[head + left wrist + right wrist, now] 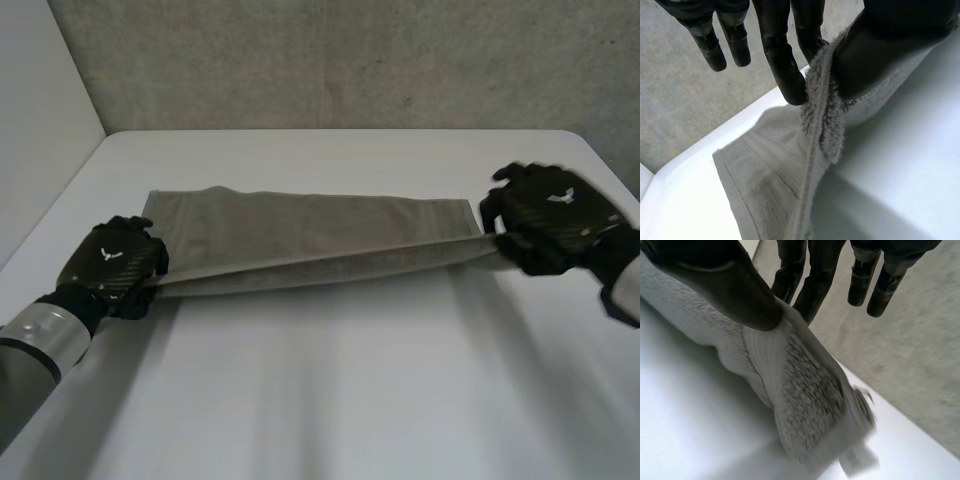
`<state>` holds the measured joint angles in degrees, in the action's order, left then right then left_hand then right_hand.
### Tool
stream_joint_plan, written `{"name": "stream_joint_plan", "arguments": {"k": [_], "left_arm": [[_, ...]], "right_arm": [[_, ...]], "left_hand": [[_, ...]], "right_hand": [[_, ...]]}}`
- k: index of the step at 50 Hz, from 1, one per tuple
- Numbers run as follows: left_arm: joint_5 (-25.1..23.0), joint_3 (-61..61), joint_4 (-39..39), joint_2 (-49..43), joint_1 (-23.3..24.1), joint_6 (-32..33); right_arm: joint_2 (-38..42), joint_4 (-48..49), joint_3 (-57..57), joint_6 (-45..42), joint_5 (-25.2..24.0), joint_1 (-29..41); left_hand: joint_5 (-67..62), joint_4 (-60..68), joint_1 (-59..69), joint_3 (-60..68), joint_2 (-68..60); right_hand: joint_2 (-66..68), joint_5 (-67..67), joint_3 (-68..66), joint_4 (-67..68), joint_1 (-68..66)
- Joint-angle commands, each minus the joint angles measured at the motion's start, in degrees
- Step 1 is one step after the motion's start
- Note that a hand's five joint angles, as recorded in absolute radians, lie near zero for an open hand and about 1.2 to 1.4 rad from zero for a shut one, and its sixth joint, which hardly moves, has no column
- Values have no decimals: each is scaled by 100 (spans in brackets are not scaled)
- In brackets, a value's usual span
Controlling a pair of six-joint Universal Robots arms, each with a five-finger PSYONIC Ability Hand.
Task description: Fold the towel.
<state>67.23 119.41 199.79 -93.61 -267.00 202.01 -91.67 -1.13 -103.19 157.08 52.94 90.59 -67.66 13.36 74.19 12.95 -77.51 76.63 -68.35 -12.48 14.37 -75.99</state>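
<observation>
Head view | black left hand (pixel 115 262), right hand (pixel 555 215) pinched grey terry towel (pixel 310 225) by its near corners | seemingly first fold | next: meet its far edge

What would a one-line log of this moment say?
towel: near edge lifted taut, far edge on table | left hand: pinching near corner | right hand: pinching near corner

Counted items. One grey towel (pixel 310 235) is shown on one white table (pixel 330 400). Two black hands are counted, one left hand (pixel 115 262) and one right hand (pixel 550 215), each borne by one of two arms, a left arm (pixel 35 345) and a right arm (pixel 625 285). One concrete wall (pixel 350 60) and one pale side wall (pixel 40 100) are also counted.
</observation>
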Motion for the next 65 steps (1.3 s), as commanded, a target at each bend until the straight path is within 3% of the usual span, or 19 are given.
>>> {"name": "stream_joint_plan", "arguments": {"k": [1,6,11,17,24,29,44,54,65], "left_arm": [[9,-58,-510,834,-10,-48],[9,-252,-661,1187,-71,-39],[9,-524,-652,1108,-107,-30],[0,-901,-669,363,-19,14],[-9,-1508,-608,-649,78,23],[35,-2412,-678,-1720,473,23],[62,-3774,-652,-2793,622,225],[-9,-4769,-362,-3629,649,225],[-580,-5200,535,-4402,676,234]], "right_arm": [[-668,-819,343,16,-425,-516],[-642,-1205,729,-10,-942,-980],[-170,-1197,984,-28,-1005,-1105],[509,-1284,1178,-186,-934,-1034],[1597,-1319,1757,-485,-566,-500],[1985,-1311,1978,-511,-302,-174],[2988,-1135,2822,-169,76,117],[3786,279,3647,736,444,310],[4709,491,4333,763,867,548]], "left_hand": [[-234,-336,581,-295,-249],[-234,-336,581,-295,-249],[-234,-336,581,-295,-249],[-234,-336,581,-295,-249],[-234,-336,581,-295,-249],[-234,-336,581,-295,-249],[-234,-336,581,-295,-249],[-234,-336,581,-295,-249],[-234,-336,581,-295,-249]], "right_hand": [[337,-165,248,-437,-401],[337,-165,248,-437,-401],[337,-165,248,-437,-401],[337,-165,248,-437,-401],[337,-165,248,-437,-401],[337,-165,248,-437,-401],[337,-165,248,-437,-401],[337,-165,248,-437,-401],[337,-165,248,-437,-401]]}}
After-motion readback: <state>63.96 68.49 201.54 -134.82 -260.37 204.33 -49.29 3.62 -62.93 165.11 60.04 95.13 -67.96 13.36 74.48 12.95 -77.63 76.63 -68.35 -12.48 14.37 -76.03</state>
